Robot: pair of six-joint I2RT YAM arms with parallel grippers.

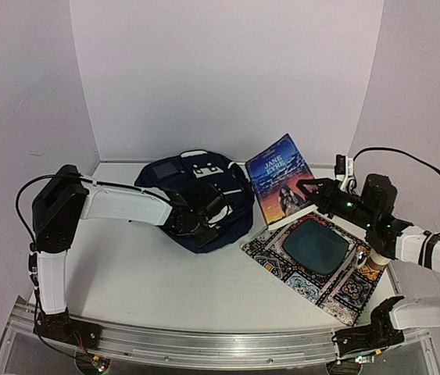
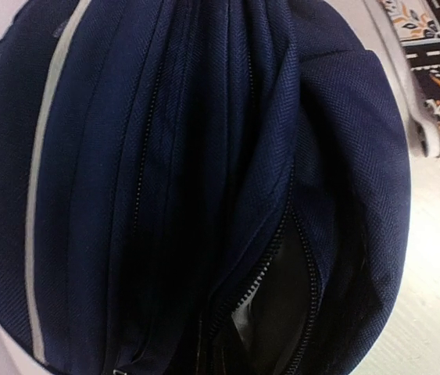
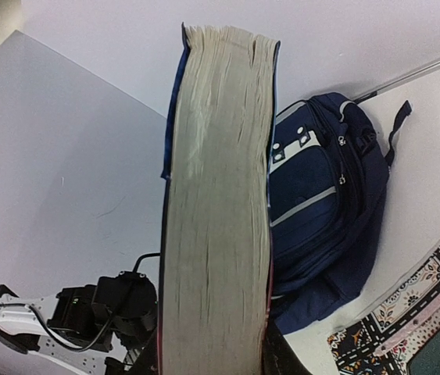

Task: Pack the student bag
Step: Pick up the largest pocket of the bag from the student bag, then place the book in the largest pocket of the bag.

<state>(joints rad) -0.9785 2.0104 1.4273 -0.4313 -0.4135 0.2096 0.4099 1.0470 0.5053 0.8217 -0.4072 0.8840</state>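
1. Navy student bag (image 1: 239,205) lies centre-back, one zip (image 2: 260,269) gaping.
2. Right gripper (image 1: 304,187) clamps the Jane Eyre book (image 1: 278,173) just beside it.
3. Left gripper (image 1: 204,220) meets the bag, perhaps touching; its opening cannot be told.

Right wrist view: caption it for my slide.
Right gripper holds a thick book edge-on, the navy student bag behind it.

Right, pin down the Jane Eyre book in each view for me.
Top external: the Jane Eyre book, tilted, just right of the student bag.
Left wrist: not in view.
Right wrist: the Jane Eyre book fills the centre, page edges facing the camera.
Shared landmark: the student bag fills left wrist, sits right of the book in right wrist.
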